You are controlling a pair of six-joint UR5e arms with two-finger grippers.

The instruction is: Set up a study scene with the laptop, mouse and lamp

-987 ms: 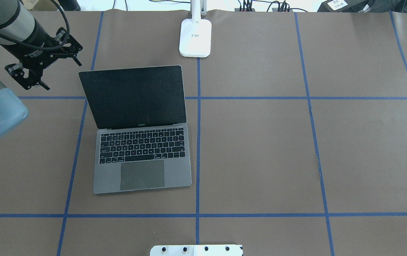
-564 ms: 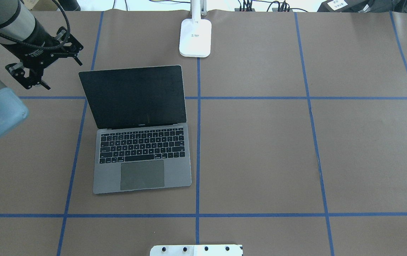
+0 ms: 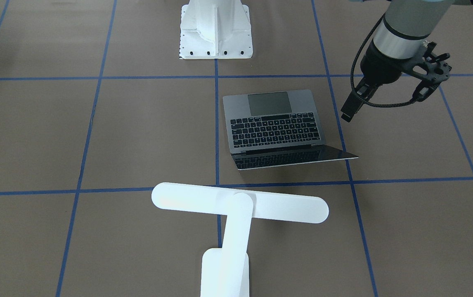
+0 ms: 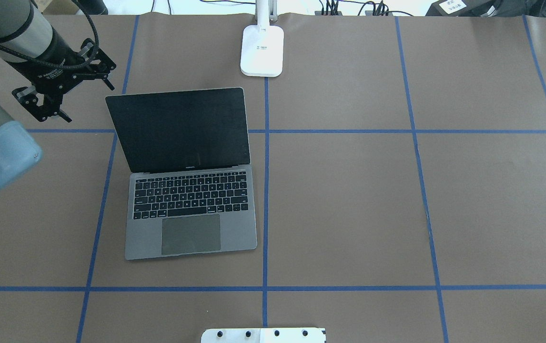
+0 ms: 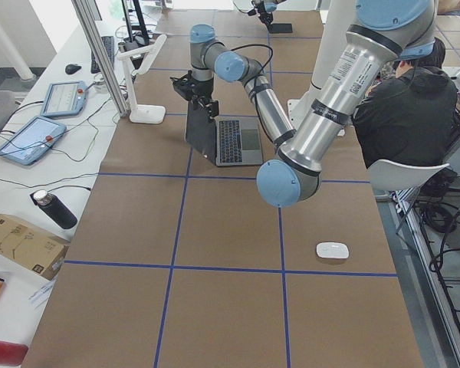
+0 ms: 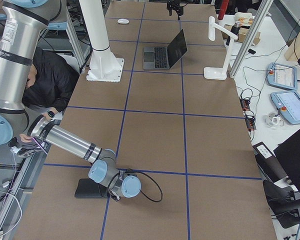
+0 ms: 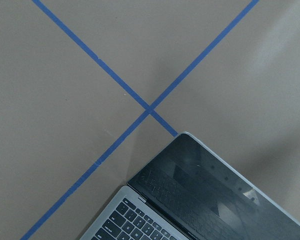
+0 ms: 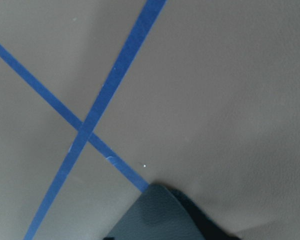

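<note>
The laptop (image 4: 189, 209) stands open left of the table's middle, its dark screen tilted back; it also shows in the front view (image 3: 273, 119) and the left wrist view (image 7: 205, 200). My left gripper (image 4: 89, 103) is open and empty, hovering just off the lid's far-left corner; in the front view (image 3: 381, 108) it is at the right. The white lamp (image 3: 236, 206) stands at the far edge, with its base (image 4: 262, 50) behind the laptop. The white mouse (image 5: 332, 250) lies at the table's left end, near the robot's side. My right gripper (image 6: 110, 187) is low at the right end, half open and closing.
A flat black mat (image 6: 87, 190) lies by my right gripper and shows in the right wrist view (image 8: 160, 215). The white robot pedestal (image 3: 216, 29) is bolted at the near middle. A seated person (image 5: 406, 107) is beside the table. Blue tape lines grid the brown surface.
My left gripper has shifted slightly right, toward the laptop lid's corner. The laptop and the lamp have not moved.
</note>
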